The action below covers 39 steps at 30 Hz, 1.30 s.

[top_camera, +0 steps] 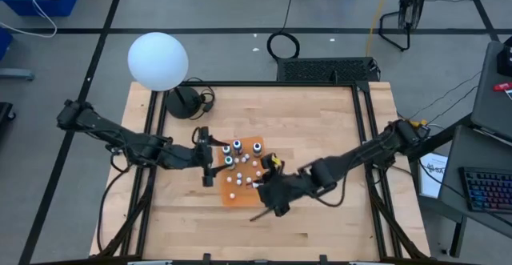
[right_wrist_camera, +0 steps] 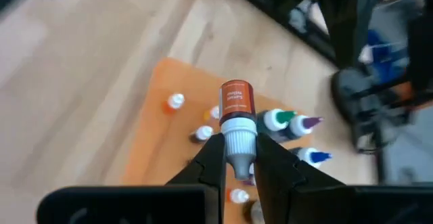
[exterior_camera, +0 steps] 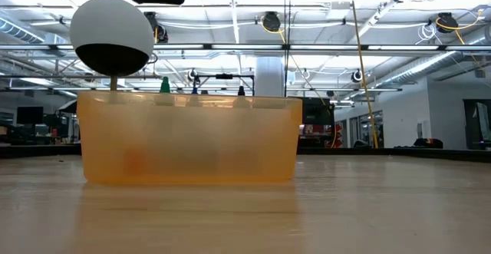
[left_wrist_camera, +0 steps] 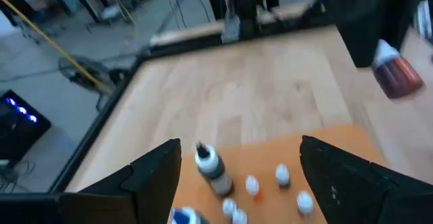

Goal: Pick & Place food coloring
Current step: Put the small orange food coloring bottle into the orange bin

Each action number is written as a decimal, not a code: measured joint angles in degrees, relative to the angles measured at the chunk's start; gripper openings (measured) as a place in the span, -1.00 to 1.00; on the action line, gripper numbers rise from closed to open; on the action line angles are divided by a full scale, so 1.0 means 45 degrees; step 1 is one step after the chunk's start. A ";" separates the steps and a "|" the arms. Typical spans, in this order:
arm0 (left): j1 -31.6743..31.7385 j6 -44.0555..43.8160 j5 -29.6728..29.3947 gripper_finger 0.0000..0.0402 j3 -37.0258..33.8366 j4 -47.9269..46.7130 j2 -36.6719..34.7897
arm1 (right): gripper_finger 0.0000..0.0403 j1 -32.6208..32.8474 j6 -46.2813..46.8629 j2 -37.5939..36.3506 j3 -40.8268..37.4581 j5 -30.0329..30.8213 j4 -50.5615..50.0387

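On the table (top_camera: 320, 121), the orange tray (top_camera: 254, 143) holds small bottles. The left claw (left_wrist_camera: 240, 163) hangs released above its left edge. The right claw (right_wrist_camera: 240, 158) grasps a reddish bottle (right_wrist_camera: 236, 112) by its cap, directly over the tray.

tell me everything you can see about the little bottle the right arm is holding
The bottle is small, with a reddish-orange body, an orange label and a white ribbed cap. The right end effector is shut on it at the cap end, one dark finger on each side, so the body points away from the wrist. It hangs above the orange tray, touching nothing but the fingers, while the other food coloring bottles stand in that tray below.
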 joint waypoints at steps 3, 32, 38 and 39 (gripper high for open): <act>0.0073 0.0262 -0.0002 0.49 -0.0923 0.1154 -0.0349 | -0.80 -0.0525 0.0203 0.0406 0.1215 -0.1111 -0.1591; 0.0446 0.0446 -0.0006 0.49 -0.2054 0.2778 -0.0321 | -0.80 -0.1216 -0.1231 0.6917 0.5367 -0.2598 -0.8762; 0.0456 0.0447 -0.0010 0.49 -0.2054 0.2769 -0.0321 | -0.80 -0.1226 -0.1309 0.6898 0.5367 -0.3544 -0.8476; 0.0456 0.0447 -0.0010 0.49 -0.2054 0.2768 -0.0321 | -0.80 -0.1226 -0.1323 0.6898 0.5367 -0.3577 -0.8359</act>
